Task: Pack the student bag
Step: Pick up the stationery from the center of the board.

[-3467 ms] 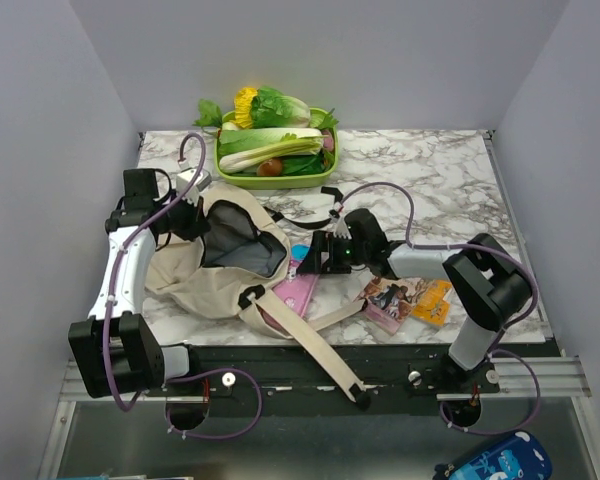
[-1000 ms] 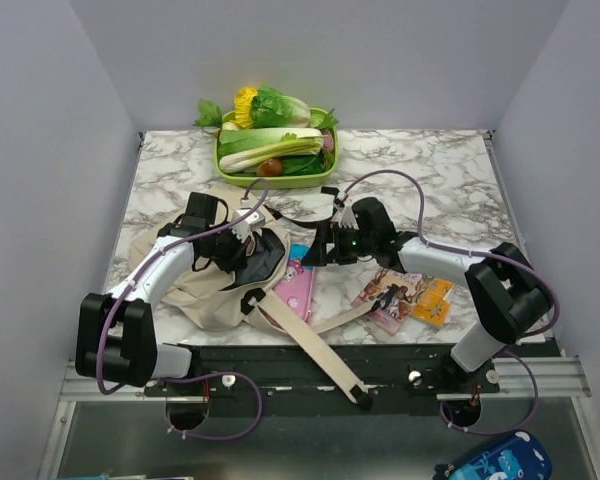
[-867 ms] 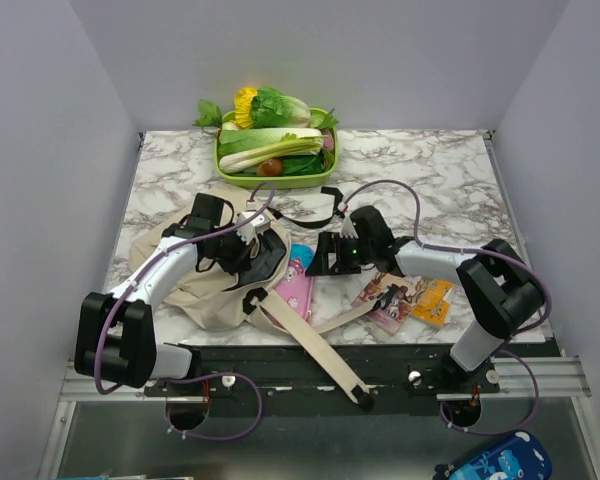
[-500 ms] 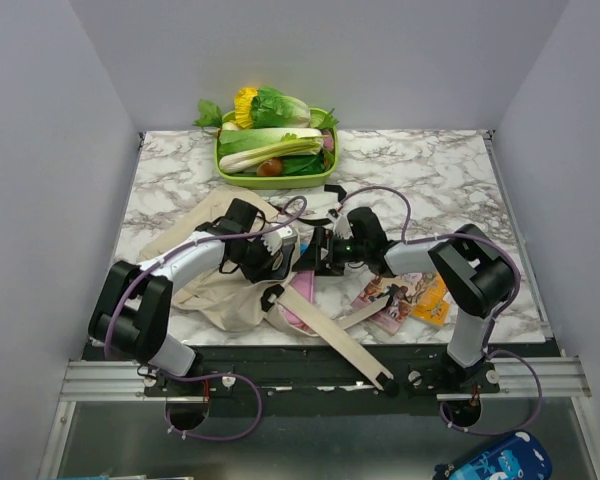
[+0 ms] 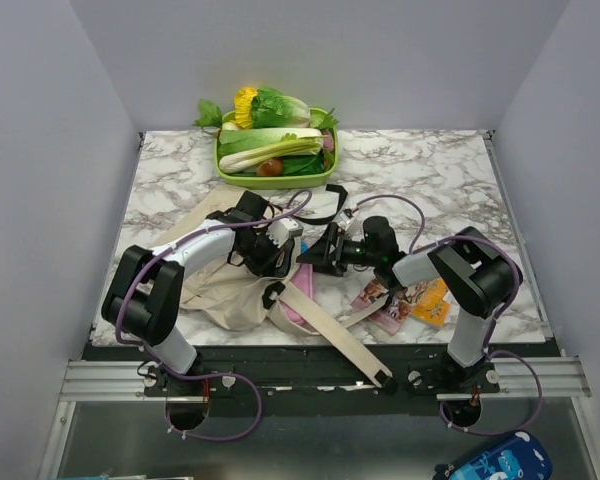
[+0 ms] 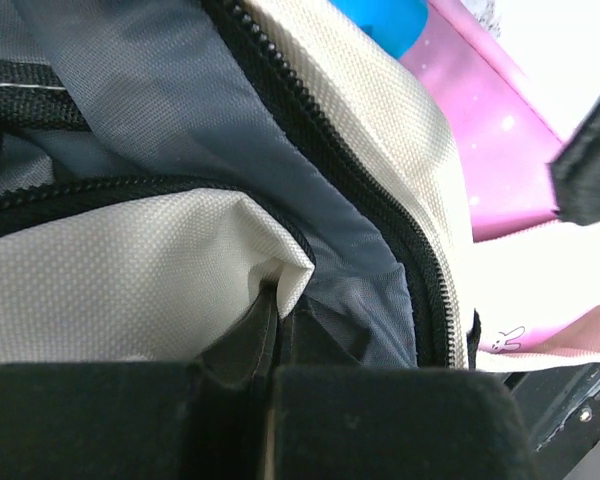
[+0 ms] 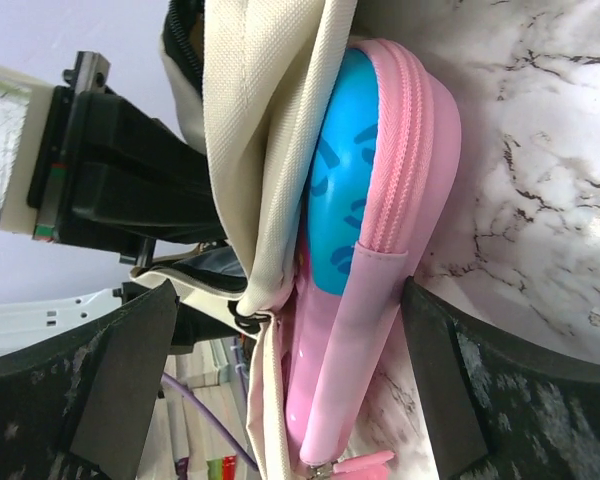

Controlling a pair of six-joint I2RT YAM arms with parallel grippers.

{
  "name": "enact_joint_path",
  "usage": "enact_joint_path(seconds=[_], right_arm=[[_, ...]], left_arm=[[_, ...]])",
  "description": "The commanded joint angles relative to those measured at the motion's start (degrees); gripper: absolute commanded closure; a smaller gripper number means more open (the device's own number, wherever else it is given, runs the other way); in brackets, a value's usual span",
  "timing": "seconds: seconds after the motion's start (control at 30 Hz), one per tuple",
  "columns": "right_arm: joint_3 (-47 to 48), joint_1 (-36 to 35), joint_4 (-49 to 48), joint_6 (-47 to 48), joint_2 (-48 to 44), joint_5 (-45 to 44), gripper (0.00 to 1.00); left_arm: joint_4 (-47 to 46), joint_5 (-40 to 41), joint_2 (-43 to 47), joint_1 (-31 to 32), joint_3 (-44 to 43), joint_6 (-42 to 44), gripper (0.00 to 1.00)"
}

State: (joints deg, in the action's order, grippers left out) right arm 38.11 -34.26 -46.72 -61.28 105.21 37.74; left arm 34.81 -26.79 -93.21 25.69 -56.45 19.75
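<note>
**Top view.** Bag [image 5: 215, 290] lies crumpled at lower left of centre on the table [image 5: 440, 180], its mouth toward frame centre. One wide strap [image 5: 330, 335] runs off toward the lower edge. Left tool [image 5: 280, 252] sits at the rim of the bag's mouth. Right tool [image 5: 315, 255] is just beside it, pointing at it from the right. Green tray [image 5: 280, 182] of vegetables at upper centre, close to the bag's upper edge. Booklet [image 5: 388, 298] and orange packet [image 5: 432, 302] lie low and right of centre, beside the right arm.

**Left wrist view.** Left tool [image 6: 277, 312] is closed narrow, pinching a fold of the bag's [image 6: 130, 270] beige cloth at the edge of the opening. Black zip [image 6: 350, 190] runs diagonally from the top toward lower right, with grey lining [image 6: 130, 100] inside it. Pink case [image 6: 490, 130] at upper right, outside the zip.

**Right wrist view.** Right tool [image 7: 290, 395] is spread wide and holds nothing, one finger [image 7: 120, 400] at lower left and the other at lower right. The case [image 7: 405, 200] lies between them, touching neither. A blue patch [image 7: 340, 200] is part of the case's face, pressed against the bag's cloth [image 7: 260, 130]. Left tool's black-and-white body [image 7: 100, 170] at left. Bare table at upper right.
</note>
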Motion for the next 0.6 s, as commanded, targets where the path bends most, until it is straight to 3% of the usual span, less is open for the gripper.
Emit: enact_joint_path(seconds=[0.0,0.13,0.23,0.27,0.3,0.37,0.43,0.5,0.57], right_arm=[[-0.32,-2.74,-17.09,-5.52,-2.47,7.17,0.0],[0.91,-2.83,-17.45,-4.65,-1.5,10.16,0.0],[5.21,-3.27,0.34,5.69,-2.37,11.75,0.0],[6.61,-3.53,14.06,9.99,-4.2,9.05,0.0],[7.67,-3.79,18.81,16.74,-4.92,7.54,0.0],[8.91,-3.88,27.25,20.39,-5.89,4.82,0.0],[8.3,-3.97,28.26,22.07,-6.42,4.54,0.01],[7.68,-3.88,27.47,21.9,-5.81,5.15,0.15],[8.73,-3.97,27.21,21.9,-4.93,6.73,0.35]], left_arm=[[-11.86,6.22,-5.58,1.73,3.45,-2.16,1.0],[-11.96,7.62,-7.95,1.73,1.43,-4.71,1.0],[-11.96,6.58,-8.22,1.73,-0.24,-5.77,1.0],[-11.96,6.14,-8.04,1.73,-0.85,-5.95,1.0],[-12.04,5.87,-7.87,1.73,-1.03,-6.3,1.0],[-12.48,5.08,-7.69,1.73,-1.12,-6.65,1.0],[-13.01,4.47,-7.6,1.73,-0.95,-7.09,1.0],[-12.83,4.11,-7.69,1.64,-1.21,-7.27,1.0],[-13.1,4.11,-7.25,1.38,-1.04,-7.27,1.0]])
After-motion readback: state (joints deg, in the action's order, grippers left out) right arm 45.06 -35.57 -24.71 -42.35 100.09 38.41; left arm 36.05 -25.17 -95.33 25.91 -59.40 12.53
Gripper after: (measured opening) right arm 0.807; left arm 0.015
